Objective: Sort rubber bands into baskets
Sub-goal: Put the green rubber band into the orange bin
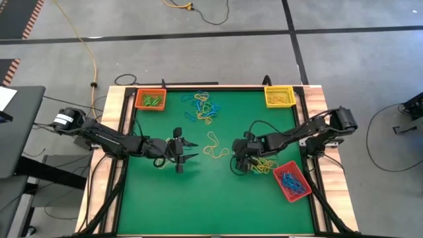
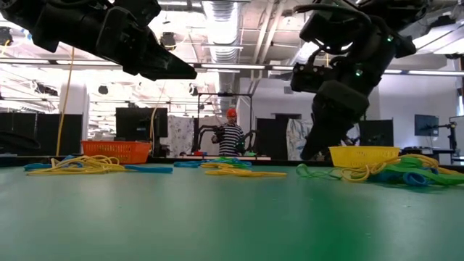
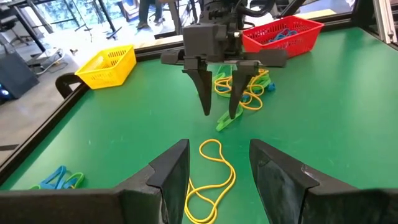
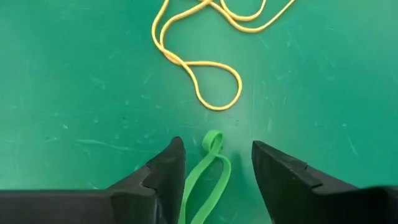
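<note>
Worktop seen from above, with three baskets at its edges: orange basket at the far left corner holding green bands, yellow basket at the far right corner, red basket near the right edge holding blue bands. A mixed pile of bands lies between the two far baskets. Right gripper, jaws spread, points down at a green band lying flat between its fingers; yellow bands lie just beyond it. Left gripper, jaws spread and empty, hovers near the centre over a yellow loop. Risks, as judged: the thin flat green band may slip from under the closing fingers and leave an empty pinch; a slightly offset descent may snag the neighbouring yellow bands and carry a mixed colour to the orange basket. The two grippers face each other closely, so a simultaneous reach could bring them into contact.
</note>
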